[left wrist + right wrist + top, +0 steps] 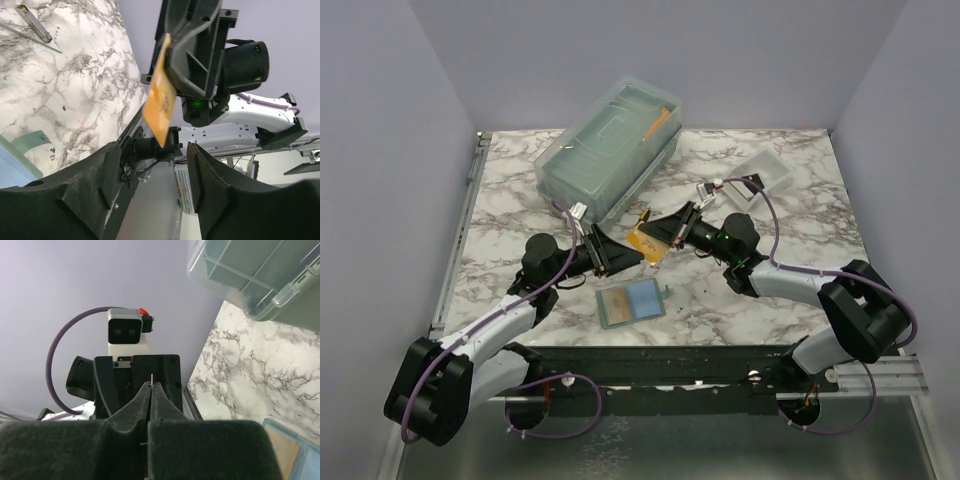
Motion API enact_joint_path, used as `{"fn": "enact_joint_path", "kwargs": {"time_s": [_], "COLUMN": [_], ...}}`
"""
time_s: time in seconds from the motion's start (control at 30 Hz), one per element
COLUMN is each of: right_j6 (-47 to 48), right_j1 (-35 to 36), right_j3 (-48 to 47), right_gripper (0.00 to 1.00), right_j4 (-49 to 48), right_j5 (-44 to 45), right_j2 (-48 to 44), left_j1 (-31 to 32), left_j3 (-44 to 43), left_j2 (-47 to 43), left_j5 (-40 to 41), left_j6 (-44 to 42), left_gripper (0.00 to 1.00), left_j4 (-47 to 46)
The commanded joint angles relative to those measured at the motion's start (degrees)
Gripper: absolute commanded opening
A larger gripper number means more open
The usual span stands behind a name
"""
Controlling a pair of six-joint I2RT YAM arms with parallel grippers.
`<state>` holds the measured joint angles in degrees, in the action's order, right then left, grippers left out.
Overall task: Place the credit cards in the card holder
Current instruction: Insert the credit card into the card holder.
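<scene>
A gold-yellow credit card (645,241) is held off the table in my right gripper (667,236), which is shut on it. In the left wrist view the card (161,97) hangs tilted from the right gripper (172,65). In the right wrist view it shows edge-on as a thin line (151,377) between the closed fingers (151,386). My left gripper (620,258) faces it with jaws open and empty (152,152), just short of the card. The grey-green card holder (631,303) lies open on the table below them. What looks like a black card is in the white tray at the back right.
A large translucent lidded box (610,145) stands at the back left, close behind both grippers. A small white tray (766,172) sits at the back right. The holder's corner shows in the right wrist view (287,450). A thin dark stick (33,23) lies on the marble.
</scene>
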<state>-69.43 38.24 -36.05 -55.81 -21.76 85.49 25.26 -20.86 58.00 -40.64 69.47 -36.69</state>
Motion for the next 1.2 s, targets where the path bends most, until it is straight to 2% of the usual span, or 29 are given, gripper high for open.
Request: {"fn": "enact_joint_path", "kwargs": {"time_s": [0.0,0.23,0.43,0.5,0.57,0.67,0.7,0.8,1.0,1.17], "right_j6": [-0.62,-1.69,-2.10,-0.67,2.05,7.64,10.17,17.15,22.45,19.38], "right_j1": [0.21,0.52,0.61,0.61,0.52,-0.07,-0.47,-2.60,-6.15,-6.11], "right_j3": [0.73,3.09,3.65,3.71,3.62,3.01,2.67,3.01,4.43,7.21], "right_gripper": [0.00,0.00,0.00,0.03,0.14,0.40,0.49,0.66,0.71,0.70], "right_j4": [-2.80,-5.08,-6.64,-4.20,0.10,9.03,12.12,17.82,18.16,10.19], "right_j5": [-1.48,-2.15,-3.20,-2.99,-2.86,-3.78,-4.93,-11.45,-32.14,-41.41], "right_j2": [0.15,-0.55,-0.03,-1.07,-2.61,-5.46,-6.08,-7.60,-7.80,-5.22], "left_j1": [0.20,0.15,0.17,0.15,0.10,-0.21,-0.35,-0.83,-2.41,-2.58], "left_j3": [-1.51,-2.56,-2.50,-2.37,-2.26,-2.46,-2.82,-4.19,-6.08,-7.64], "left_j2": [3.15,7.47,11.16,11.47,11.37,11.91,12.40,14.07,12.75,11.33], "left_j5": [3.00,3.93,2.55,1.80,0.67,-2.29,-3.85,-9.62,-14.49,-17.23], "left_j6": [0.02,-0.68,-0.47,-1.16,-2.56,-3.96,-4.25,-5.31,-10.82,-14.35], "left_gripper": [0.59,0.43,0.07,0.00,0.00,0.00,0.00,0.00,0.00,0.00], "left_j4": [-5.02,-9.00,-13.21,-13.43,-13.41,-13.33,-13.32,-12.92,-3.07,3.06]}}
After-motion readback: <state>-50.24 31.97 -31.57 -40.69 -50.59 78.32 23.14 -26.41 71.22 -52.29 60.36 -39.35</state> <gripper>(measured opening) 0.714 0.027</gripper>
